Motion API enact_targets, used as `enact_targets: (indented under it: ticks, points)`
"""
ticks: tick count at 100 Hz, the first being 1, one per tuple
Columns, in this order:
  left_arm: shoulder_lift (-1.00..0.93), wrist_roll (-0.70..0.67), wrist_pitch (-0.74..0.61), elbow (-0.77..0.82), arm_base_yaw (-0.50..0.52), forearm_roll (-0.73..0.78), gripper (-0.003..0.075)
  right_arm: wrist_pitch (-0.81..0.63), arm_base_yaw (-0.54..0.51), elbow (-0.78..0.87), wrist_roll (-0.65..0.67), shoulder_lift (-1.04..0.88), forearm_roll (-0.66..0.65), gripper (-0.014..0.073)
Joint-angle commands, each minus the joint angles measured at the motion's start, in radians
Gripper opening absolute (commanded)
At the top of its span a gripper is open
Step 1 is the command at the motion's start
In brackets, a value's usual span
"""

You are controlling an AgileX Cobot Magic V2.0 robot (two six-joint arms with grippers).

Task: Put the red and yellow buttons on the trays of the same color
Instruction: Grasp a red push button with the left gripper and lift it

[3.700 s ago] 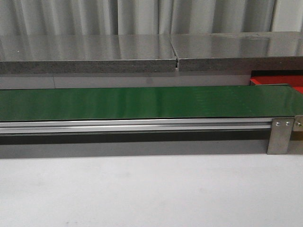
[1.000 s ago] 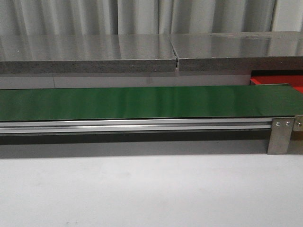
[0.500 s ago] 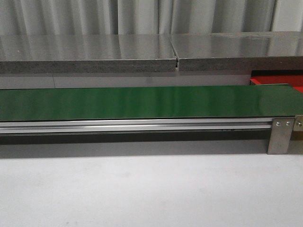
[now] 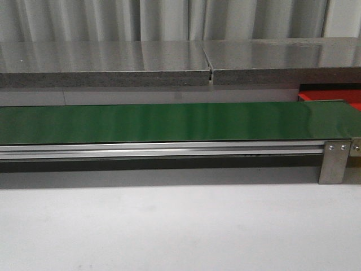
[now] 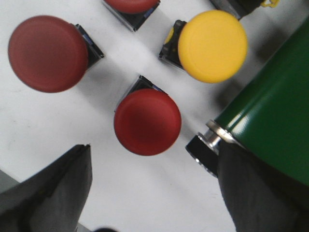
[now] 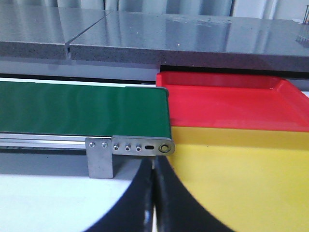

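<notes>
Left wrist view: left pincer [image 5: 152,193] spread apart above red button [image 5: 147,122]; rigid, light, smooth dome, so grip its square base. Right pincer [image 6: 154,203] closed, empty.

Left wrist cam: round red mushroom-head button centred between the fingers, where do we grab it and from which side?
Come straight down on the round red mushroom-head button, open left gripper closing across the cap's rim. The cap faces the camera, hiding most of the dark base, and white surface lies bare on the left flank only. Judgement only.
</notes>
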Motion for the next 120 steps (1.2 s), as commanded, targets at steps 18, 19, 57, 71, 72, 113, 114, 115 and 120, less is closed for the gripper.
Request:
enact_targets:
  ticks: [18,19,57,71,72,113,114,115,120]
  points:
    - [0.030,-0.029,-0.017,-0.082,0.003,0.003,0.0516,-0.073,-0.005,-0.010,-0.003,-0.014,-0.009,-0.0067]
    - [0.033,-0.029,-0.017,-0.085,0.003,0.003,0.0516,-0.073,-0.005,-0.010,-0.003,-0.014,-0.009,-0.0067]
    - [0.058,-0.030,-0.023,-0.098,0.003,0.005,0.0482,-0.073,-0.005,-0.010,-0.003,-0.014,-0.009,-0.0067]
    - [0.058,-0.030,-0.015,-0.098,0.003,0.005,0.0384,-0.073,-0.005,-0.010,-0.003,-0.014,-0.009,-0.0067]
    - [0.058,-0.030,-0.015,-0.098,0.003,0.005,0.0379,-0.073,-0.005,-0.010,-0.003,-0.014,-0.009,-0.0067]
    - [0.054,-0.030,-0.015,-0.100,0.003,0.005,0.0209,-0.073,-0.005,-0.010,-0.003,-0.014,-0.009,-0.0067]
    - [0.054,-0.030,-0.015,-0.100,0.003,0.005,0.0209,-0.073,-0.005,-0.010,-0.003,-0.014,-0.009,-0.0067]
    - [0.052,-0.030,-0.015,-0.100,0.003,0.005,0.0209,-0.073,-0.005,-0.010,-0.003,-0.014,-0.009,-0.0067]
    - [0.040,-0.030,-0.012,-0.100,0.003,0.005,0.0209,-0.073,-0.005,-0.010,-0.003,-0.014,-0.009,-0.0067]
